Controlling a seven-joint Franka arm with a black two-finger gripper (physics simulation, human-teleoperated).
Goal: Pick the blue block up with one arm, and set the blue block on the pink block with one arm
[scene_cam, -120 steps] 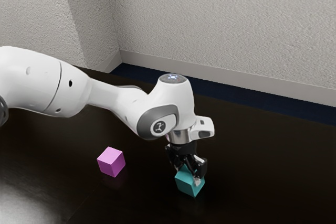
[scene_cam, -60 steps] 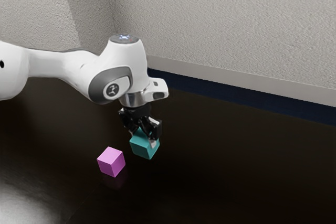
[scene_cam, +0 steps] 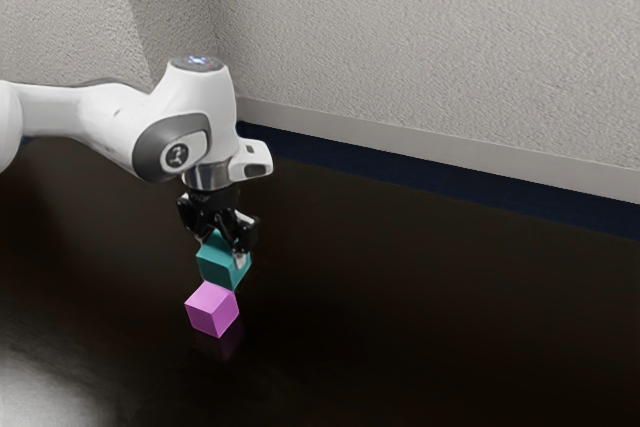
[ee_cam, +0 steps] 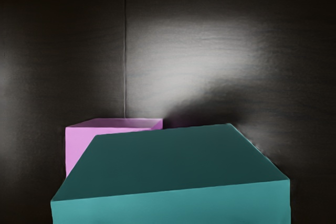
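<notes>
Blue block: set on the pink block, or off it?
Held, not set down: jaws clamp blue block just above pink block. Touching: cannot tell.

1. No word, number or brand name can be read anywhere in the scene.
2. The one sign is a small white round emblem [scene_cam: 176, 155] on the grey joint cap [scene_cam: 152, 144] of the arm [scene_cam: 90, 119], at the left; its figure is too small to make out.

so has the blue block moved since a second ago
Yes. Held in the pincer, the blue block has gone from the table at the exterior view's right of the pink block, which stayed put, to just over it.
</notes>
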